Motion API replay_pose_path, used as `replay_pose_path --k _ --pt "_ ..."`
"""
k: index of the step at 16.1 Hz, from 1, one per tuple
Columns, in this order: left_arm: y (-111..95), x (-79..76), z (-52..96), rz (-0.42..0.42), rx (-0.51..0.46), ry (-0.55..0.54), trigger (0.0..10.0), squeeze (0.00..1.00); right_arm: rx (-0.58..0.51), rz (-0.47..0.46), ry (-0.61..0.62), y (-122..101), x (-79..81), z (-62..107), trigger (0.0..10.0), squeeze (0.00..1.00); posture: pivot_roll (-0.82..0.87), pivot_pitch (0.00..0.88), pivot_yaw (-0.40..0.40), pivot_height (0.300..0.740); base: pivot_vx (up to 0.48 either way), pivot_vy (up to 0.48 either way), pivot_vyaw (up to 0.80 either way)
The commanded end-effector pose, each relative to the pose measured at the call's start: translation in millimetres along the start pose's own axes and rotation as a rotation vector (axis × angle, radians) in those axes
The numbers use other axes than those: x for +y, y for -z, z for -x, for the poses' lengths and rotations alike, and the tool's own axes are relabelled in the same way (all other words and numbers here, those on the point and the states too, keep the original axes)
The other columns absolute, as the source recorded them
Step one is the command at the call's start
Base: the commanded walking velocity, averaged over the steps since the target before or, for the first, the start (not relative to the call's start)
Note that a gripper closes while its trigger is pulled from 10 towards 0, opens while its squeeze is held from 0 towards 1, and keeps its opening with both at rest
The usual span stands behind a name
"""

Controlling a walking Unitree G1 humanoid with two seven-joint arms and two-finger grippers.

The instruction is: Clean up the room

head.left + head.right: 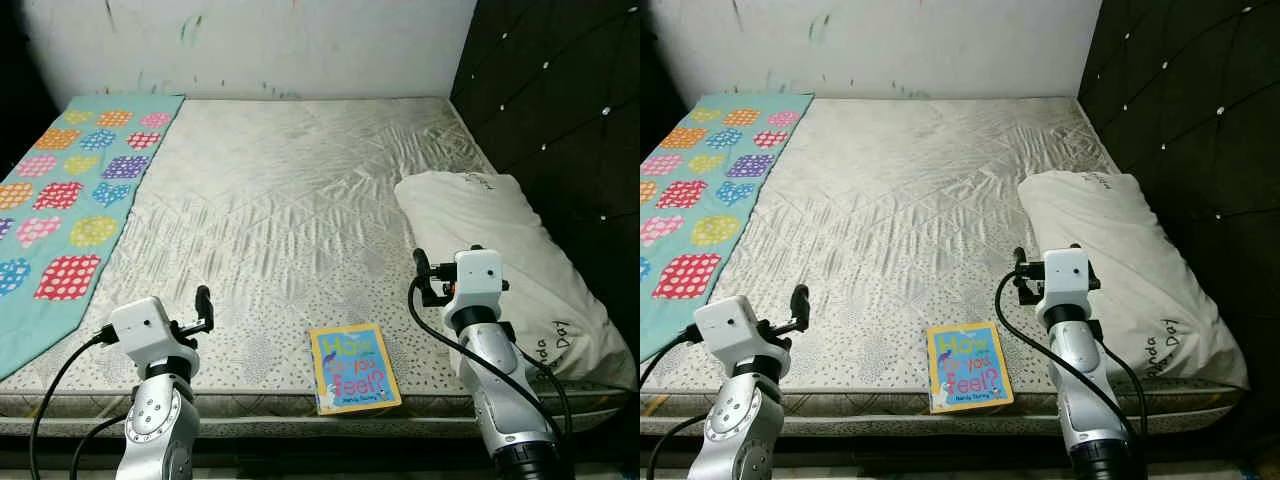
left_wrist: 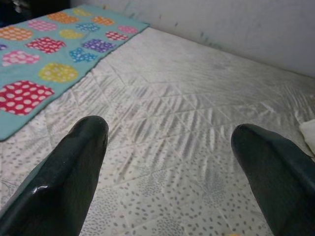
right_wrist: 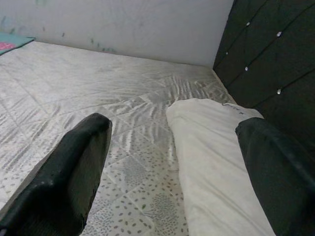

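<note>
We hover both grippers, left gripper (image 2: 167,162) and right gripper (image 3: 172,162), wide open, empty. Yellow-blue children's book (image 1: 354,368) lies at quilted mattress (image 1: 290,210) near edge, untouched.

Light falls evenly and fairly brightly on the pale mattress (image 1: 290,220), raking across its quilting so the creases show as fine shadows, while the dark headboard (image 1: 560,90) and the far left corner sink into near black. The head views are sharp with no glare. In the wrist views the black fingers (image 2: 64,182) loom soft and out of focus, with a faint sheen.
</note>
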State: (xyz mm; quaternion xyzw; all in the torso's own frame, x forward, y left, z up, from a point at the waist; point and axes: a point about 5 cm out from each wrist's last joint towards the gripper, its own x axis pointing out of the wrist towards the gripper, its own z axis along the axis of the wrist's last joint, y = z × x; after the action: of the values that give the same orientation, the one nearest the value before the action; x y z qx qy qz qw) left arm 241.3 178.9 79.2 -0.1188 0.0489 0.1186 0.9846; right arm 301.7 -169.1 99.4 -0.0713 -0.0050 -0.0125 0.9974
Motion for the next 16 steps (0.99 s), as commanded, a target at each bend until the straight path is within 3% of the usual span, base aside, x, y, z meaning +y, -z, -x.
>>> replay_pose_path --k 1,16 --pt "-1.1 -2.1 -1.5 0.011 0.007 0.011 10.0 0.00 -0.017 0.003 0.026 -5.9 -4.3 -4.0 10.0 0.00 0.03 0.000 0.020 0.740 0.000 0.000 0.00" --pt "-5.7 -2.0 -3.9 -0.001 -0.002 0.011 10.0 0.00 -0.046 -0.021 0.068 -13.8 -13.3 -7.5 10.0 0.00 0.03 0.000 0.023 0.740 0.000 0.000 0.00"
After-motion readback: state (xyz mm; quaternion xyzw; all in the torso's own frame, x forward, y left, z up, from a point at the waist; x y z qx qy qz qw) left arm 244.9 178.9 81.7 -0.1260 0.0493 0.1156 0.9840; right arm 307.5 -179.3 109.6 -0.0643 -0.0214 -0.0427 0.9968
